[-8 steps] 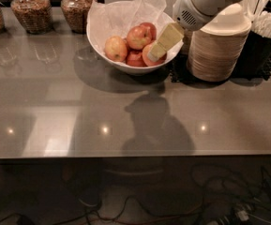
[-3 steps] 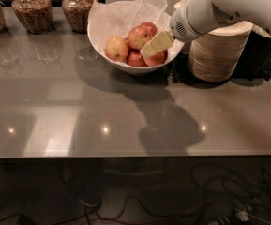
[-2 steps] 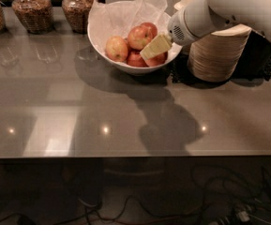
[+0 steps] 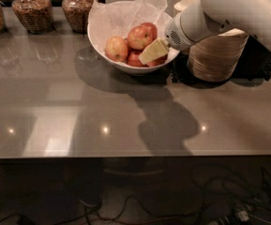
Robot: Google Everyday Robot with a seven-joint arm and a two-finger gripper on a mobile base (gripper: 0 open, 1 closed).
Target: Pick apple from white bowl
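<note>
1. Now, at the far left, three glass jars (image 4: pixel 32 13) of brownish dry goods stand along the back of the surface (image 4: pixel 55 102). The leftmost is cut off by the frame edge, and what fills them is hard to make out.
2. Next comes the white bowl (image 4: pixel 125 68), lined with crinkled paper (image 4: pixel 144 6). A paler yellow-pink apple (image 4: pixel 116 48) lies at its left. The apple (image 4: pixel 139 36) that is wanted (the glossy orange-red one) sits low at the bowl's right, under the tool. A smaller dark red apple (image 4: pixel 133 59) is wedged below, between the two.
3. The tool (image 4: pixel 153 52) is down inside the bowl, just above the apple and touching or nearly touching the fruit. Only one pale wedge of it shows, so whether it is wide, narrow or already around anything cannot be told.
4. The risk, as I judge it, comes from how closely the apples are packed. A closing grasp may catch the wrong one, or nudge the round target so that it rolls away. Paper could be pinched too, and a lift might then drag the lining or tip the bowl.
5. To the right, the arm (image 4: pixel 238 8) hides the bowl's right rim and the top of a stack of beige disposable bowls (image 4: pixel 217 57). A sideways swing could knock that stack. A black mat (image 4: pixel 261 62) beyond it is cut off.
</note>
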